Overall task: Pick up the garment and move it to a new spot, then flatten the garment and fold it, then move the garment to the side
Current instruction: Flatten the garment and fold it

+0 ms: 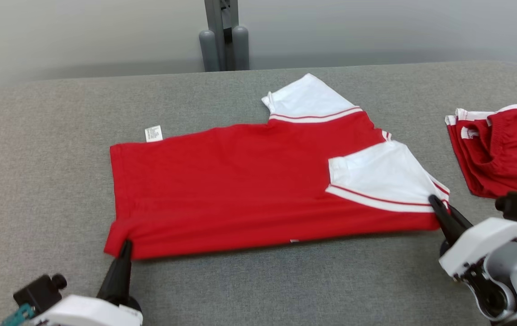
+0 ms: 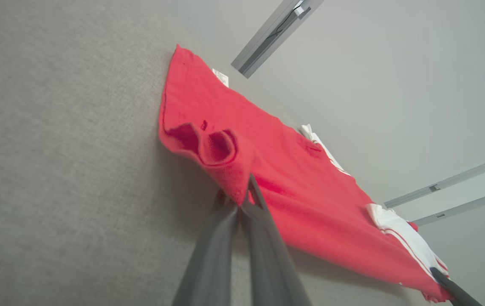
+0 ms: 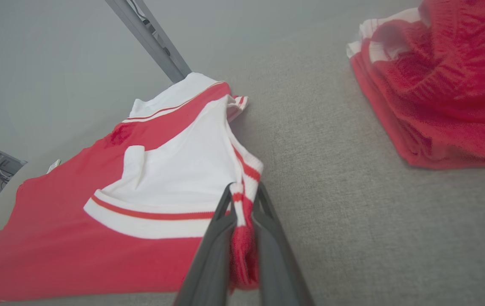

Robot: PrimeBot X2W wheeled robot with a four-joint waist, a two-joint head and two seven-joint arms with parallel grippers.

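My left claw is clamped on the near hem corner of the shirt, which lies flat across the middle of the table. My right claw is pinched on the near shoulder, beside the white sleeve. Both grip one long edge, I judge so as to pull it straight. A red pile, probably folded clothes, sits at the right edge.

Head looks down; wrists skim close — all share the garment.
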